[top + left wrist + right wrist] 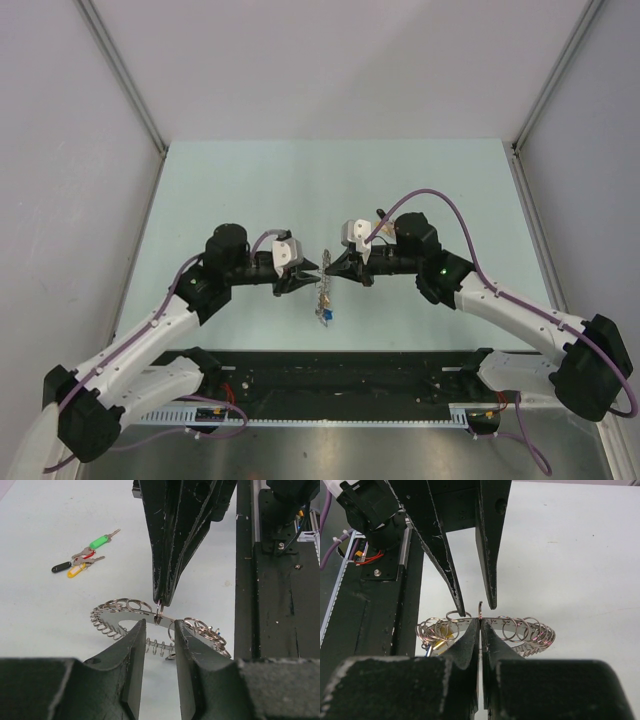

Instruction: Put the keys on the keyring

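Keyring [322,295] hangs over the table's [250,190] middle between left gripper [308,282] and right gripper [330,269]. From the left wrist, left fingers [132,652] stand apart, flanking its rim; loose keys [82,557] lie bunched together. From the right wrist, right fingers [468,644] are pinched on the keyring. Best to grip it rigidly while the left closes gently.
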{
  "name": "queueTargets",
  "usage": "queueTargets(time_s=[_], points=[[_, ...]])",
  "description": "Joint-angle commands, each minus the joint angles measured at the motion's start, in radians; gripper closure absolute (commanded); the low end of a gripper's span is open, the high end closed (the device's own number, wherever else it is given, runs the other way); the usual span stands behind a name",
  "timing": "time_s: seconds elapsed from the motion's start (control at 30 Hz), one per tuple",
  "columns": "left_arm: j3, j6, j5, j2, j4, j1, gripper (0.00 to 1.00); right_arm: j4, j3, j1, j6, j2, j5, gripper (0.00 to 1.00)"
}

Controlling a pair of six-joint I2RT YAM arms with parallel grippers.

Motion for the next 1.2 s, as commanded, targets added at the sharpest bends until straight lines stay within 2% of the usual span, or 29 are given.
queueTargets(time_s=[0.0,0.33,0.6,0.73,1.17], points=[[0.043,-0.013,0.042,0.015,0.039,0.008,0.68,0.083,0.011,-0.001,0.007,-0.029,-0.025,1.0],[0.053,-0.014,0.054,0.031,0.028,0.007,0.79,0.077,0.013,-0.001,0.001,-0.022,-0.028,1.0],[0.063,-0.01,0.064,0.04,0.014,0.008,0.8,0.07,0.011,0.004,-0.008,-0.012,-0.031,1.0],[0.069,-0.003,0.073,0.048,0.003,0.008,0.86,0.071,0.013,0.007,-0.01,-0.014,-0.033,1.0],[0.078,-0.01,0.088,0.067,0.0,0.008,0.87,0.053,0.017,0.021,-0.028,0.0,-0.011,1.0]])
